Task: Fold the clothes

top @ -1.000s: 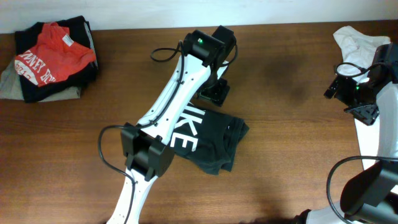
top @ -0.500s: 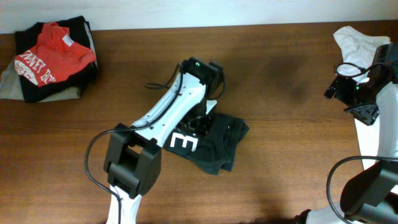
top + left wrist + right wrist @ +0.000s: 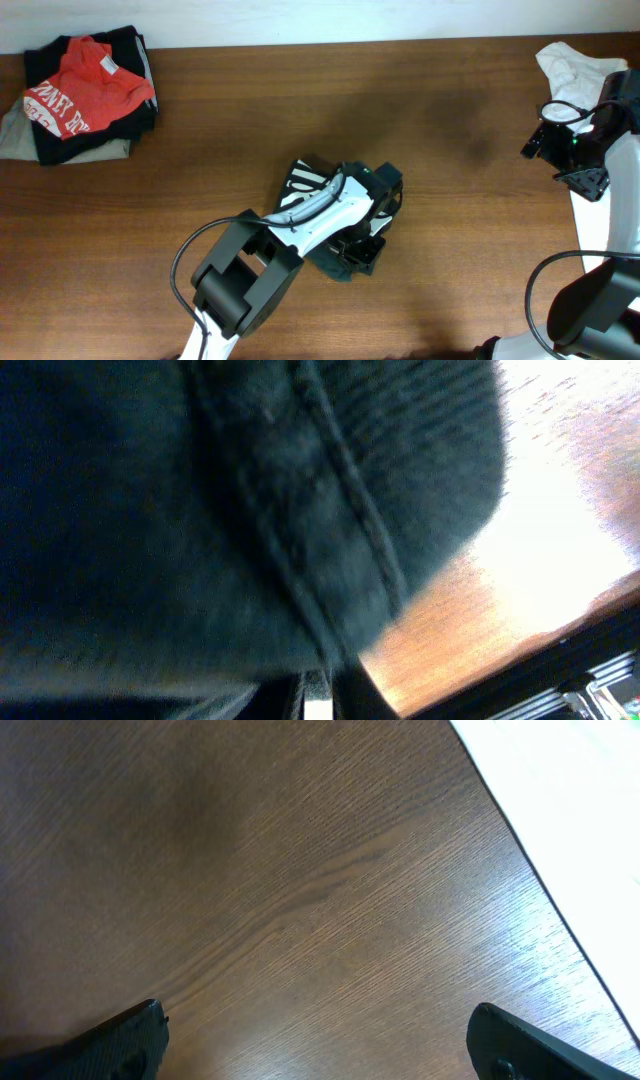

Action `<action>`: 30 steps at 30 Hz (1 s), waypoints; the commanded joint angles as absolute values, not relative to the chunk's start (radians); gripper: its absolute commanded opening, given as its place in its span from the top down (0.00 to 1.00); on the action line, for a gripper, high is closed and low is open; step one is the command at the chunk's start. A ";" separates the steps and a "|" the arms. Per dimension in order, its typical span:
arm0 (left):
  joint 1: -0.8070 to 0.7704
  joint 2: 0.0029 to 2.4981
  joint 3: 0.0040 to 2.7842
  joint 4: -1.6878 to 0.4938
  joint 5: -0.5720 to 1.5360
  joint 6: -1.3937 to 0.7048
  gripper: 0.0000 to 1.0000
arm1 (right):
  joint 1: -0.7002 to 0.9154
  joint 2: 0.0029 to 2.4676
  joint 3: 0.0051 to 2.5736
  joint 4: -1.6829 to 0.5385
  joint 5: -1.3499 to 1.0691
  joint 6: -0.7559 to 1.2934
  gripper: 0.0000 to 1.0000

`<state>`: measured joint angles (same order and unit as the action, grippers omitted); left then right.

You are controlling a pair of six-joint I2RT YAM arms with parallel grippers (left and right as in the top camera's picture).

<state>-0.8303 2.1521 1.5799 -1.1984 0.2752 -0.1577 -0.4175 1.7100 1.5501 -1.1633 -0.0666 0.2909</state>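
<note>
A black shirt [image 3: 388, 190] with white print lies crumpled at the table's middle, mostly covered by my left arm. My left gripper [image 3: 362, 252] is down at the shirt's near right edge. In the left wrist view dark seamed fabric [image 3: 250, 490] fills the frame, and the left gripper [image 3: 318, 705] has its jaws nearly together with a strip of that cloth pinched between them. My right gripper [image 3: 583, 178] hovers at the right edge. In its own wrist view the right gripper [image 3: 320, 1055] is wide open over bare wood, holding nothing.
A folded pile topped by a red shirt [image 3: 85, 90] sits at the back left corner. A white garment [image 3: 575, 68] lies at the back right, just behind my right arm. Bare brown tabletop [image 3: 470, 130] stretches between them.
My left gripper swept from the shirt's far side to its near right edge and closed on the fabric. The white lettering is now mostly covered. The right arm stayed put.
</note>
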 commanded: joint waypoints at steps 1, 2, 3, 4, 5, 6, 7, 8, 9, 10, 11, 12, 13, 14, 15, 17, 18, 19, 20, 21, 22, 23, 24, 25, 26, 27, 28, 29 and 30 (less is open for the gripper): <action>-0.831 2.138 1.560 -1.190 0.319 -0.166 0.92 | -0.420 1.708 1.554 -1.163 -0.047 0.293 0.01; -0.831 2.130 1.561 -1.200 0.319 -0.162 1.00 | -0.420 1.708 1.554 -1.163 -0.047 0.293 0.01; -0.831 2.114 1.570 -1.216 0.319 -0.151 1.00 | -0.420 1.708 1.554 -1.163 -0.047 0.293 0.01; -0.831 2.097 1.580 -1.230 0.319 -0.139 0.99 | -0.420 1.708 1.554 -1.163 -0.047 0.293 0.01; -0.831 2.071 1.598 -1.245 0.315 -0.132 0.99 | -0.420 1.708 1.554 -1.163 -0.047 0.293 0.01; -0.831 2.029 1.621 -1.251 0.314 -0.118 0.99 | -0.420 1.708 1.554 -1.163 -0.047 0.293 0.01; -0.829 1.975 1.649 -1.250 0.291 -0.117 0.99 | -0.420 1.708 1.554 -1.163 -0.047 0.293 0.01; -0.825 1.928 1.677 -1.250 0.235 -0.117 0.94 | -0.420 1.708 1.554 -1.163 -0.047 0.293 0.01; -0.818 1.886 1.700 -1.250 0.165 -0.117 0.81 | -0.420 1.708 1.554 -1.163 -0.047 0.293 0.01; -0.801 1.841 1.723 -1.250 0.109 -0.118 0.53 | -0.420 1.708 1.554 -1.163 -0.047 0.293 0.01; -0.775 1.806 1.739 -1.249 0.087 -0.118 0.30 | -0.420 1.708 1.554 -1.163 -0.047 0.293 0.01; -0.745 1.784 1.747 -1.249 0.085 -0.118 0.27 | -0.420 1.708 1.554 -1.163 -0.047 0.293 0.01; -0.704 1.768 1.748 -1.249 0.085 -0.118 0.20 | -0.420 1.708 1.554 -1.163 -0.047 0.293 0.01; -0.640 1.765 1.748 -1.254 0.085 -0.118 0.13 | -0.420 1.708 1.554 -1.163 -0.047 0.293 0.01; -0.592 1.768 1.747 -1.254 0.084 -0.117 0.13 | -0.420 1.708 1.554 -1.163 -0.047 0.293 0.01; -0.495 1.776 1.747 -1.238 0.085 -0.118 0.02 | -0.420 1.708 1.554 -1.163 -0.047 0.293 0.01; -0.430 1.787 1.747 -1.228 0.085 -0.117 0.01 | -0.420 1.708 1.554 -1.163 -0.047 0.293 0.01; -0.382 1.804 1.747 -1.227 0.085 -0.115 0.01 | -0.420 1.708 1.554 -1.163 -0.047 0.293 0.01; -0.305 1.848 1.747 -1.230 0.097 -0.094 0.01 | -0.420 1.708 1.554 -1.163 -0.047 0.293 0.01; -0.274 1.872 1.747 -1.227 0.116 -0.080 0.01 | -0.420 1.708 1.554 -1.163 -0.047 0.293 0.01; -0.245 1.896 1.747 -1.220 0.165 -0.056 0.01 | -0.420 1.708 1.554 -1.163 -0.047 0.293 0.01; -0.213 1.928 1.747 -1.206 0.255 -0.002 0.01 | -0.420 1.708 1.554 -1.163 -0.047 0.293 0.01; -0.181 1.964 1.747 -1.193 0.368 0.064 0.01 | -0.420 1.708 1.554 -1.163 -0.047 0.293 0.01; -0.140 2.018 1.747 -1.186 0.509 0.157 0.01 | -0.420 1.708 1.554 -1.163 -0.047 0.293 0.01; -0.123 2.045 1.747 -1.189 0.552 0.186 0.01 | -0.420 1.708 1.554 -1.163 -0.047 0.293 0.01; -0.107 2.079 1.747 -1.193 0.586 0.220 0.01 | -0.420 1.708 1.554 -1.163 -0.047 0.293 0.01; -0.095 2.109 1.747 -1.192 0.589 0.225 0.01 | -0.420 1.708 1.554 -1.163 -0.047 0.293 0.01; -0.088 2.130 1.747 -1.192 0.591 0.233 0.01 | -0.420 1.708 1.554 -1.163 -0.047 0.293 0.01; -0.082 2.152 1.747 -1.198 0.614 0.266 0.01 | -0.420 1.708 1.554 -1.163 -0.047 0.293 0.01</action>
<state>-0.0967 2.1033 1.7493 -1.1885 0.4938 0.1547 -0.4175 1.7100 1.5501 -1.1633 -0.0669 0.2909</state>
